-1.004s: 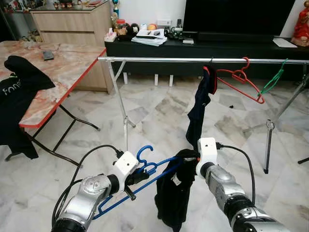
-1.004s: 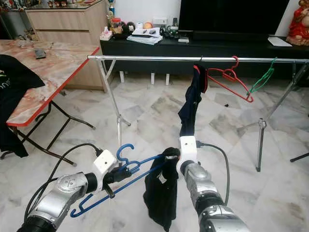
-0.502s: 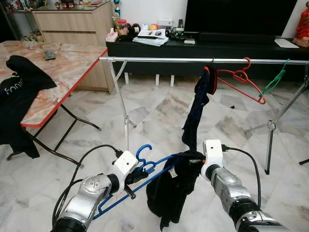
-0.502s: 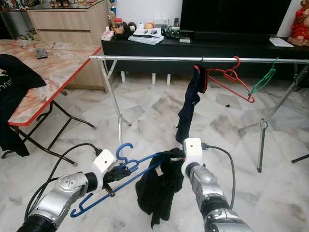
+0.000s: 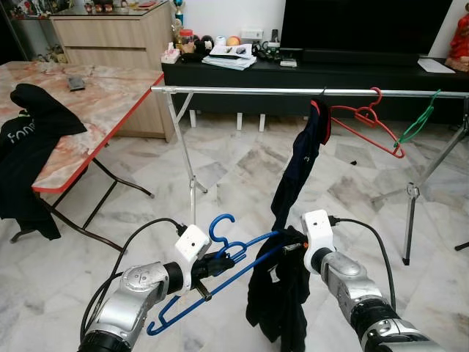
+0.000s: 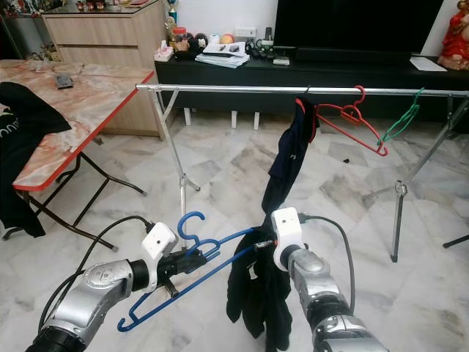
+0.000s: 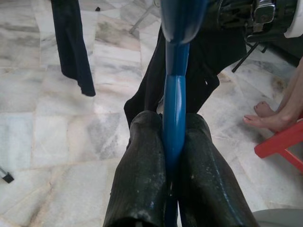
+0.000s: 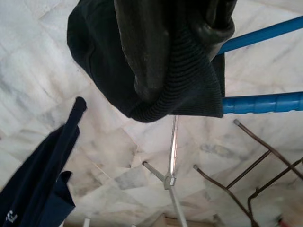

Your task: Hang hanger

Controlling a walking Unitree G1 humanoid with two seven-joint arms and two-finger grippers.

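Note:
My left gripper [image 5: 218, 261] is shut on the neck of a blue hanger [image 7: 175, 90], just under its hook; the black fingers [image 7: 142, 161] clamp it from both sides. The hanger tilts up to the right across my front. At its right end my right gripper [image 5: 292, 245] is shut on a black garment [image 5: 282, 297], whose ribbed edge [image 8: 187, 92] lies over the blue bars. The rest of the garment hangs limp below. Beyond stands a metal clothes rail [image 5: 242, 91].
On the rail hang a dark navy garment [image 5: 304, 158], a red hanger [image 5: 363, 121] and a green hanger [image 5: 416, 121]. A red-edged table [image 5: 88, 103] with a black shirt [image 5: 26, 147] stands left. A person's foot [image 7: 265, 113] and a red stool [image 7: 281, 144] are nearby.
The black garment was bunched out to the left half a second ago and now hangs straight down. My right gripper shifted slightly left; the left gripper and hanger rose a little.

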